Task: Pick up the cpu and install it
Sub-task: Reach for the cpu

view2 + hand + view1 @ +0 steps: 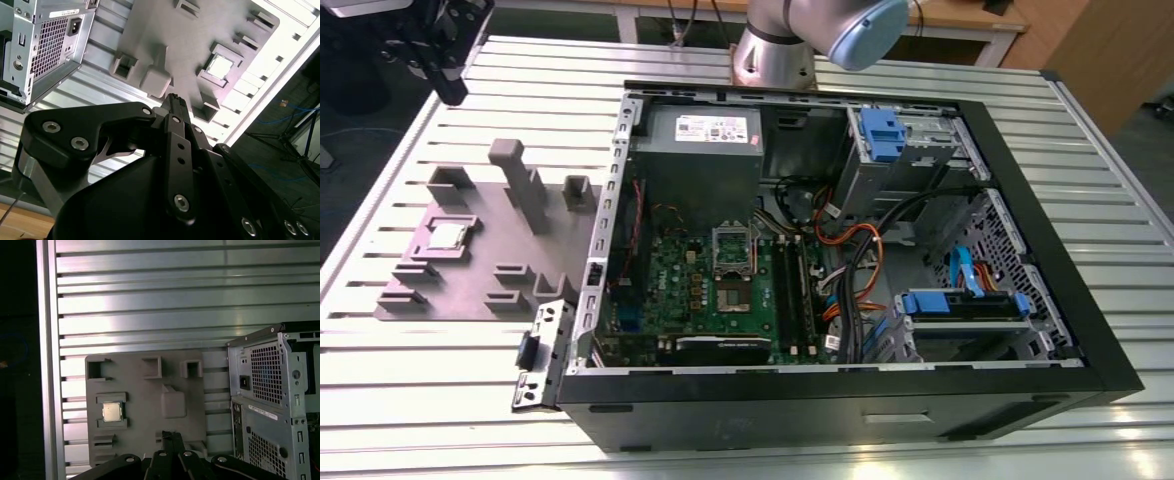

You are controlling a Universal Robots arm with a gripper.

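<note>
The gripper (pixel 171 434) hangs high over the grey holder plate (pixel 145 405), well above everything on it and touching nothing. In both wrist views its fingers (pixel 167 441) appear to be pressed together with nothing between them, though the angle is steep and a thin gap cannot be ruled out.

The cpu (pixel 112 411) lies flat in its own shallow recess on that plate, shiny side up and framed by low raised ledges. It is off to one side of the line under the fingers, so the gripper is not centred over it. In the exterior view the plate sits on the slatted worktop (pixel 454 370) to the exterior view's left of the open computer case (pixel 854 420). The socket (pixel 731 248) waits on the green board inside the case, well apart from the chip.

No part of the pick shows as done. The main risks, judging from here:
- The ledges leave little edge to grip, so a descent off centre could strike them or tip the chip.
- The taller posts on the plate stand near enough to catch a finger.
- A tilted or turned chip could damage the socket contacts.
- The cables beside the board crowd the way in.
</note>
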